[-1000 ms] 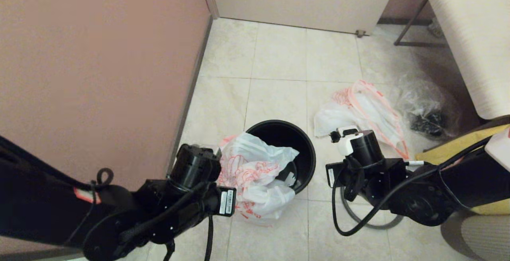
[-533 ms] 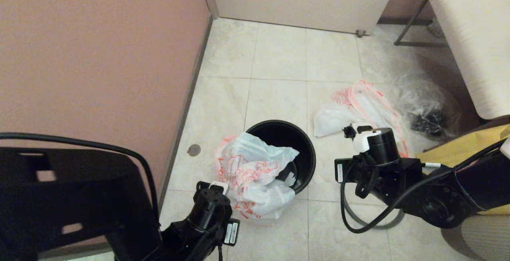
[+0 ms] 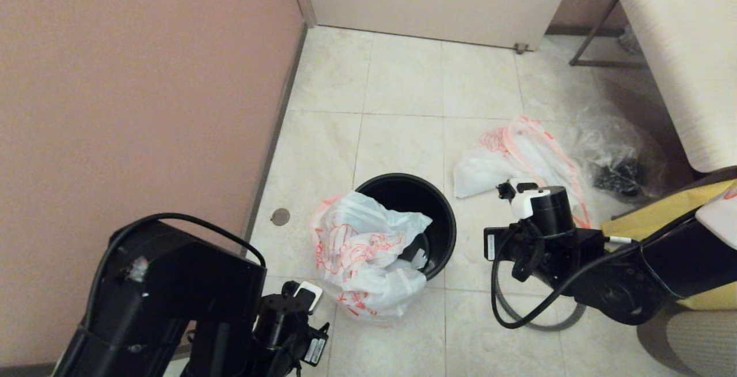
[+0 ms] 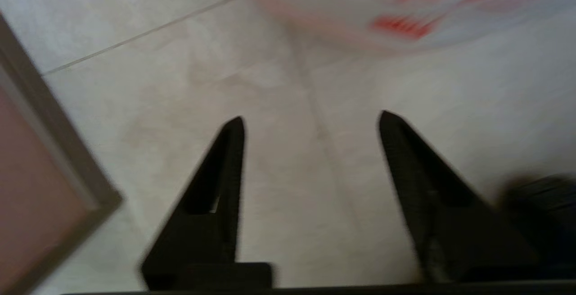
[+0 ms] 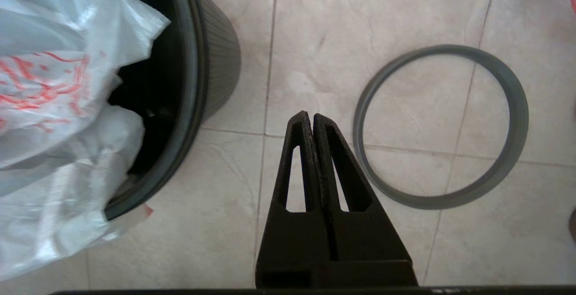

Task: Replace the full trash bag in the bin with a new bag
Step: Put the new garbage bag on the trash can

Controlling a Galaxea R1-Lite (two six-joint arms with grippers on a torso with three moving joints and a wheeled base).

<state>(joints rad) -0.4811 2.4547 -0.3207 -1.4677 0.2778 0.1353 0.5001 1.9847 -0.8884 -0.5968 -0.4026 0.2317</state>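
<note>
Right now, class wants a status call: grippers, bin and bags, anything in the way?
Left gripper open over floor, empty. Right gripper shut, empty. New bag draped half over the bin. Grey hoop off, on floor.

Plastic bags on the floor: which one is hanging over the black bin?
The white bag with orange-red lettering, draped over the bin rim. The full trash bag and the clear crinkled bag lie apart on the tiles.

Bin (image 3: 429, 204) far half open; new bag (image 3: 363, 256) blocks near rim. Grey hoop (image 5: 438, 126) right of bin; bare tile between.
</note>
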